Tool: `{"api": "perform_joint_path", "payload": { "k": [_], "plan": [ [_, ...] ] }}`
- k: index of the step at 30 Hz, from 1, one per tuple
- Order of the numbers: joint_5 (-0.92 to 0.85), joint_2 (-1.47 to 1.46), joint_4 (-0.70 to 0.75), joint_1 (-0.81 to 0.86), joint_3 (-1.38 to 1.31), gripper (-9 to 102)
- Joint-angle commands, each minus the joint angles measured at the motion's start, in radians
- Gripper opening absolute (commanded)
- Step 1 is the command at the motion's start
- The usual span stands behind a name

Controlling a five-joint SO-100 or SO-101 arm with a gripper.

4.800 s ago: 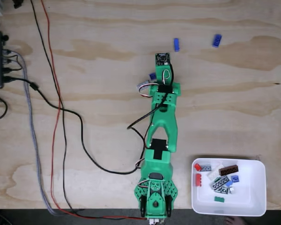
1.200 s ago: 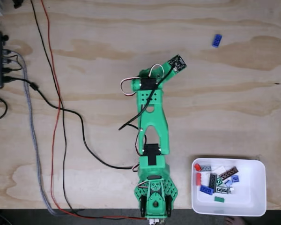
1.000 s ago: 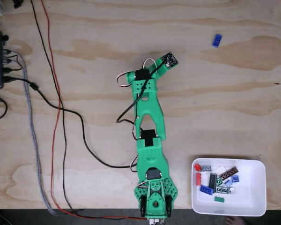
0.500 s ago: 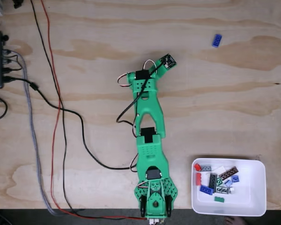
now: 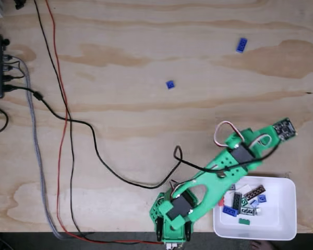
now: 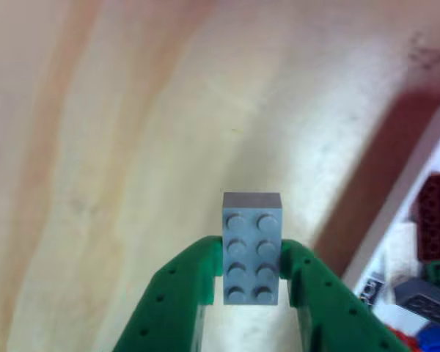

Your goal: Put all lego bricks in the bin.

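**Grey-blue brick pinched and carried toward the bin**

While the end effector (image 6: 253, 275) hangs above bare wood, its two green fingers (image 6: 177, 293) are closed on the long sides of a grey-blue brick (image 6: 252, 248), two studs wide and four long, with the upper half standing free above the fingertips. Small, hard and light, such a brick should not bend or crush, but its smooth plastic walls look slippery, and a pinch this low could let it pivot or squirt out. The flat side walls, taken squarely as they are here, seem the best place to hold; the studded face gives nothing to press against.

Just to the right in the other view lies the white bin (image 6: 396, 213), its rim edge running diagonally, with dark red, grey, green and blue bricks inside. From the fixed view, the green arm (image 5: 219, 177) reaches right from its base, its wrist near the bin's (image 5: 288, 219) upper edge, and the pile of bricks (image 5: 245, 200) sits in the bin's upper left part.

Further out on the table (image 5: 120, 130), two blue bricks remain: a small one (image 5: 170, 84) near the middle and a longer one (image 5: 242, 45) toward the upper right, well apart. Black and red cables (image 5: 68, 120) trail along the left side, far from the carrying path. Nothing stands between the brick and the bin; only the rim itself needs clearing.
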Motion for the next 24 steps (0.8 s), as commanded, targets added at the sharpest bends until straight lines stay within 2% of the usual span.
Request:
{"api": "perform_joint_path", "payload": {
  "k": [1, 6, 10, 13, 15, 18, 20, 24],
  "plan": [
    [-0.295, 0.057, -0.092, 0.373, 0.086, 0],
    [-0.522, 0.11, -0.156, 0.589, 0.256, 0],
    [-0.586, 0.156, -0.233, 0.652, 0.391, 0],
    [-0.534, 0.155, -0.172, 0.601, 0.362, 24],
    [-0.48, 0.155, -0.075, 0.552, 0.288, 31],
    [-0.403, 0.144, 0.086, 0.433, 0.163, 33],
    [-0.222, 0.097, 0.152, 0.227, 0.063, 32],
    [0.284, -0.08, -0.003, -0.331, -0.069, 26]
  ]
}}
